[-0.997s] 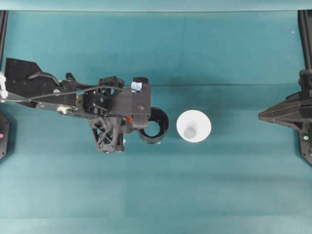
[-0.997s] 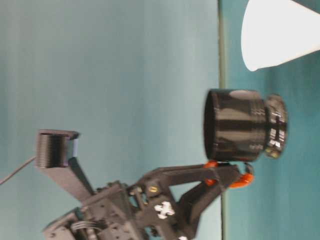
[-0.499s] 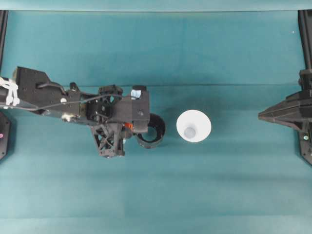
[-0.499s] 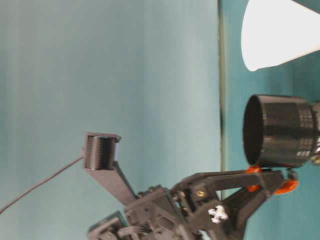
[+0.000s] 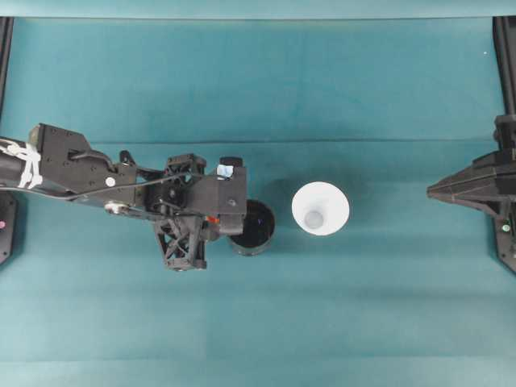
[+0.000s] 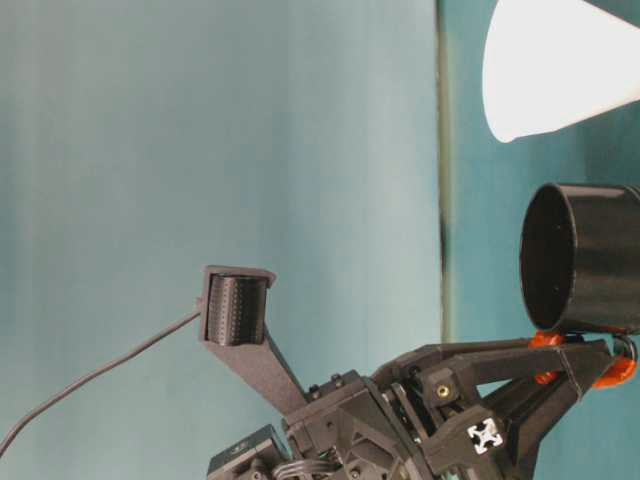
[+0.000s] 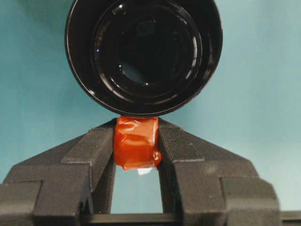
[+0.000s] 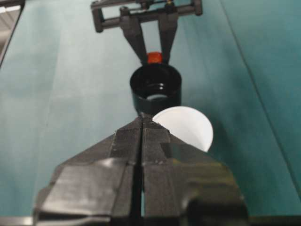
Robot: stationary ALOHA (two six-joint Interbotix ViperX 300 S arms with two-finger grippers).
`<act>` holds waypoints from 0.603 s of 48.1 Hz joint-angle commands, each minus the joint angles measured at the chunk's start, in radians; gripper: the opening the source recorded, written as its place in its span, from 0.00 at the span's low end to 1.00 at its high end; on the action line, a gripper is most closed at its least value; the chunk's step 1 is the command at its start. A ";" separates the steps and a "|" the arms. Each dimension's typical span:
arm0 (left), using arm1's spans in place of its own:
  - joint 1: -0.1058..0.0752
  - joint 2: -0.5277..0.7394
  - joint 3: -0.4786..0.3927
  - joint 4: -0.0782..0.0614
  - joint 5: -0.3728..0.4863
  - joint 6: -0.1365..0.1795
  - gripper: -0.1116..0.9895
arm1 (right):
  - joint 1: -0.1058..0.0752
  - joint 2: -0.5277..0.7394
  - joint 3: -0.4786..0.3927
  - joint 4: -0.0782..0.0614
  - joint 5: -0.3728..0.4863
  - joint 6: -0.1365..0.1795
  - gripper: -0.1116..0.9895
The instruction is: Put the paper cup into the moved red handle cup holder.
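Gripping the red handle cup holder (image 7: 143,52), left tool (image 7: 136,141), beside the paper cup (image 5: 321,208)

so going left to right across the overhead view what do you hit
left arm → left gripper, shut on the red handle → red handle cup holder → paper cup → right gripper, jaws closed and empty, at the right edge of the teal table.
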 commanded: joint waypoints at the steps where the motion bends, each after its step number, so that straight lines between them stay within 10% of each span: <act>1: 0.002 -0.005 -0.003 0.003 -0.014 0.003 0.36 | 0.000 0.008 -0.014 0.002 -0.005 0.011 0.00; 29: 0.002 -0.002 0.005 0.002 -0.049 -0.002 0.36 | 0.000 0.008 -0.014 0.003 -0.005 0.011 0.00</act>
